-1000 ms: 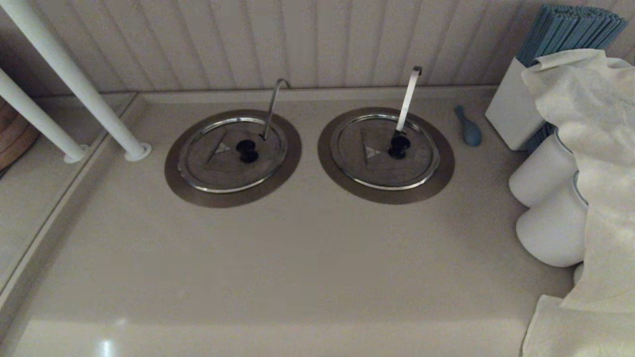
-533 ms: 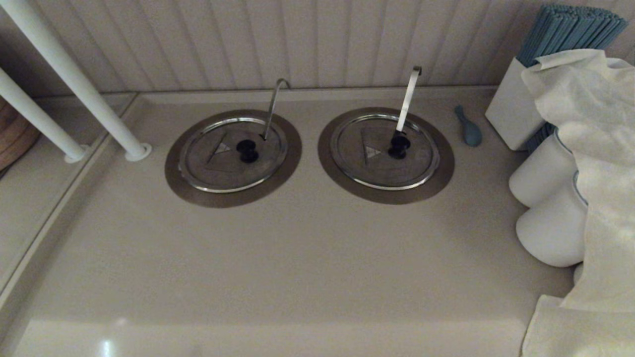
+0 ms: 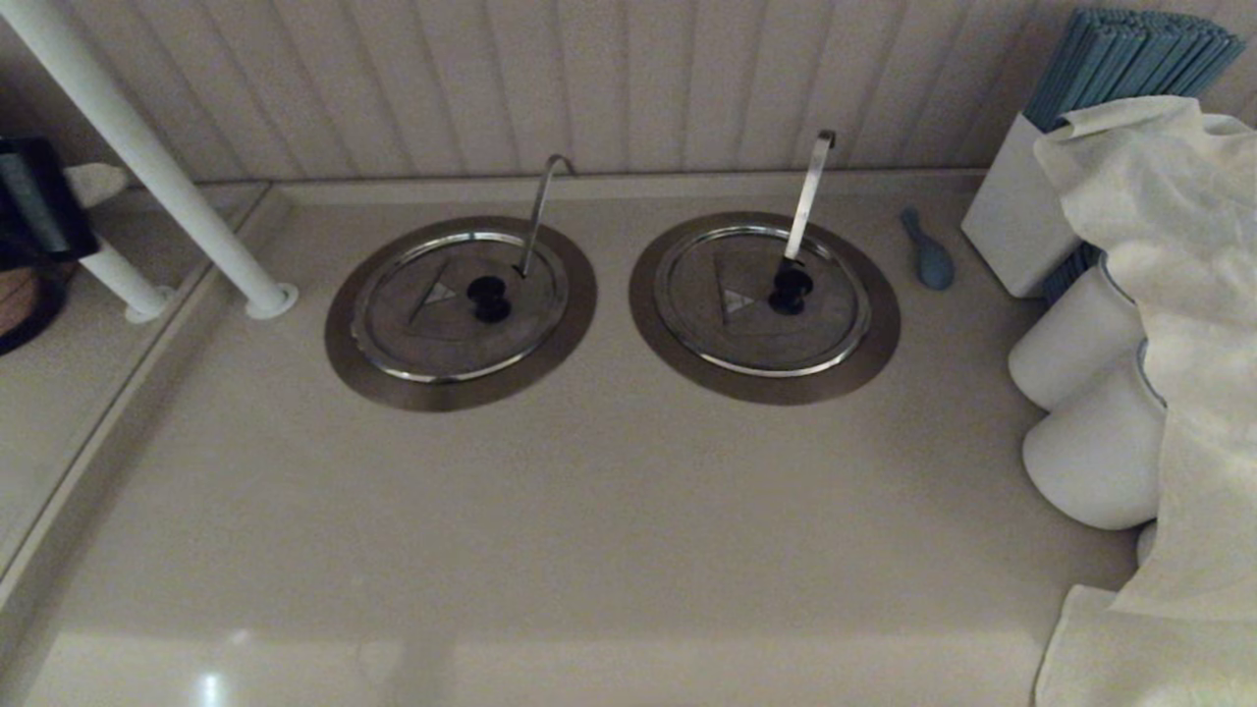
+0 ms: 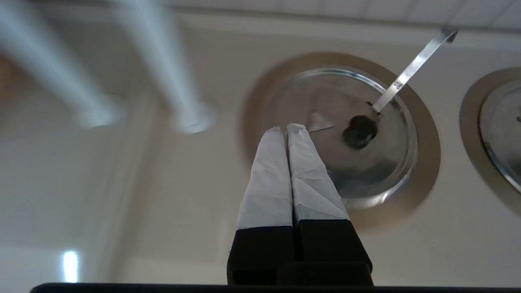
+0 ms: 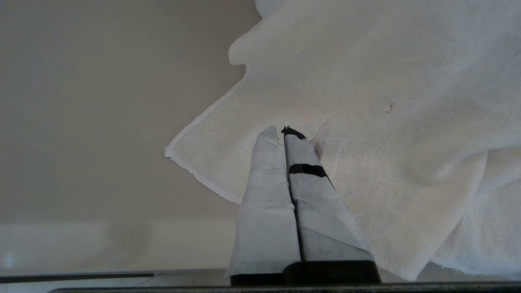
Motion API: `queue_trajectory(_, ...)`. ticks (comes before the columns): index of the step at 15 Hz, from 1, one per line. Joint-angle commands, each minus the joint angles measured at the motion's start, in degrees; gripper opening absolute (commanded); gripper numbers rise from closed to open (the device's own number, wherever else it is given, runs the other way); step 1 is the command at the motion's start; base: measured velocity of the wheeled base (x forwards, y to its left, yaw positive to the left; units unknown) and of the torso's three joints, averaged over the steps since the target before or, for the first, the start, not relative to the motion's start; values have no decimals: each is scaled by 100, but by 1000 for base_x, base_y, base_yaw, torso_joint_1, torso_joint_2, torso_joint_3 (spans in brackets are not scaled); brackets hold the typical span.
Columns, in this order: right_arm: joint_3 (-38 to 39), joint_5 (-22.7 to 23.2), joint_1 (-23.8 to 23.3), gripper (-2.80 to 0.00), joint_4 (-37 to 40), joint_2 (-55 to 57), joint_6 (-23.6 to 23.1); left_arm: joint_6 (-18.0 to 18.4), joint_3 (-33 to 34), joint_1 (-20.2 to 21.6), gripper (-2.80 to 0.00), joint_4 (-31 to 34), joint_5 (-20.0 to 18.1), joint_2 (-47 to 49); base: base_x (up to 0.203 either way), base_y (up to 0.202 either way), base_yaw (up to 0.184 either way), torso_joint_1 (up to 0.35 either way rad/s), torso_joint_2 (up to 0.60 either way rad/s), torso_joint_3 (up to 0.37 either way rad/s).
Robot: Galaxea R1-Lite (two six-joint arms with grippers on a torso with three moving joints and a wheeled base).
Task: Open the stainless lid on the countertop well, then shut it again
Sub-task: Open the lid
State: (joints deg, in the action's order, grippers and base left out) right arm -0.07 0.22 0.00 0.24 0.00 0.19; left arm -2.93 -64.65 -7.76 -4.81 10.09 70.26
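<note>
The stainless lid (image 3: 432, 324) lies flat and closed on the left countertop well, whose brown collar (image 3: 354, 368) rings it. It has a black knob (image 3: 488, 298) and a triangle mark, and a slim hooked handle (image 3: 540, 201) rises through it. In the left wrist view the lid (image 4: 325, 162) and knob (image 4: 359, 131) lie ahead of my left gripper (image 4: 287, 128), which hangs above the counter, shut and empty. In the head view that arm (image 3: 34, 206) shows as a dark shape at the far left edge. My right gripper (image 5: 281, 131) is shut over a white cloth.
The twin lid (image 3: 727, 334) with a broader slanted handle (image 3: 807, 196) sits to the right. Two white poles (image 3: 147, 167) stand left of the wells. A blue spoon (image 3: 928, 257), a white box (image 3: 1016, 221), white jars (image 3: 1075, 344) and a draped cloth (image 3: 1169, 295) crowd the right side.
My left arm has come into the head view at the far left edge. Both lids and everything else stay as they were.
</note>
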Motion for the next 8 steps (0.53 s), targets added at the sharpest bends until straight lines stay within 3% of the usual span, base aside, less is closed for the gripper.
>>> queue_trajectory(1, -1, 4, 0, -280, 2, 9, -2, 3, -246, -419, -280, -550, 195, 1428, 0, 0, 0, 0, 0, 0)
queue_trajectory(3, 7, 4, 0, -280, 2, 9, -2, 366, -404, -679, -280, -1656, 349, 2265, 0, 0, 0, 0, 0, 0)
queue_trajectory(5, -1, 4, 0, -280, 2, 9, -2, 601, -632, -772, -280, -2358, 422, 3011, 0, 0, 0, 0, 0, 0)
queue_trajectory(6, 7, 4, 0, -280, 2, 9, -2, 533, -673, -799, -280, -2563, 450, 3283, 0, 0, 0, 0, 0, 0)
queue_trajectory(8, 7, 4, 0, -280, 2, 9, -2, -152, -645, -822, -280, -2680, 460, 3531, 0, 0, 0, 0, 0, 0)
